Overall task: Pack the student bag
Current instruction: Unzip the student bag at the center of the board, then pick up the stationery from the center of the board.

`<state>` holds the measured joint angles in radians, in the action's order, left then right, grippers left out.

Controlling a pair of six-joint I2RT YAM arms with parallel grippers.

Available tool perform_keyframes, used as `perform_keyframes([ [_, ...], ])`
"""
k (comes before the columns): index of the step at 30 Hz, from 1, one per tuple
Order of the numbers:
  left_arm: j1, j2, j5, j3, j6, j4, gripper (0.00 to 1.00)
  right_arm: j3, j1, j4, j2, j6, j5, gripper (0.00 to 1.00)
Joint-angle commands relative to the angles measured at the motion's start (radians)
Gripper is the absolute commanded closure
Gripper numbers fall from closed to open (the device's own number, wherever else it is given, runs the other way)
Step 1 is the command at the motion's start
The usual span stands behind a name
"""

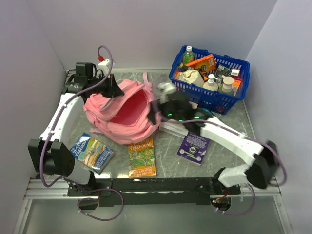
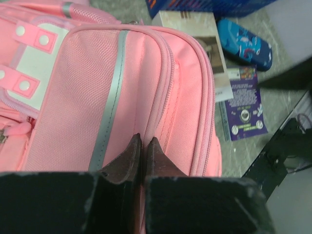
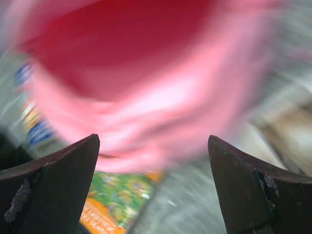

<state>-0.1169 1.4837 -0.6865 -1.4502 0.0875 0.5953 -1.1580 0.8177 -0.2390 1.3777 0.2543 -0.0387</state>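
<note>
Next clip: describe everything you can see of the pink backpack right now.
The pink backpack is soft fabric, slumped on the table left of centre, main compartment gaping rightward, darker pink lining showing. The left wrist view shows a grey stripe, zip seams and white patches with pink tabs. The left gripper is shut on fabric at its far edge, holding the mouth up. The right gripper stands open at the opening. An orange book lies at its near edge.

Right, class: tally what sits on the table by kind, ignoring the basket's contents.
Books: 4 (blue book, orange book, purple book, white book)
Pencil case: 1
Student bag: 1
Basket: 1
Total: 7
</note>
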Motion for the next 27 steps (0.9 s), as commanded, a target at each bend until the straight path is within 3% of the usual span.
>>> perform_keyframes([
  [1, -0.003, -0.023, -0.058, -0.01, -0.15, 0.006, 0.99, 0.173, -0.156, -0.109, -0.227, 0.201, 0.08, 0.0],
  [5, -0.003, -0.028, -0.057, -0.003, -0.183, 0.008, 0.99, 0.345, -0.444, -0.181, -0.4, 0.342, 0.105, 0.0],
  [8, -0.003, -0.025, -0.083, -0.007, -0.187, 0.012, 0.99, 0.457, -0.587, -0.221, -0.517, 0.413, 0.102, 0.0],
  [15, -0.021, -0.025, -0.071, -0.001, -0.212, 0.023, 0.99, 0.583, -1.012, -0.276, -0.545, 0.464, -0.015, 0.0],
  [22, -0.027, -0.022, -0.085, 0.007, -0.23, 0.021, 0.99, 0.702, -1.189, -0.188, -0.602, 0.516, -0.101, 0.0],
  [27, -0.029, -0.014, -0.104, 0.024, -0.241, 0.009, 0.99, 0.748, -1.249, -0.125, -0.582, 0.543, -0.127, 0.0],
])
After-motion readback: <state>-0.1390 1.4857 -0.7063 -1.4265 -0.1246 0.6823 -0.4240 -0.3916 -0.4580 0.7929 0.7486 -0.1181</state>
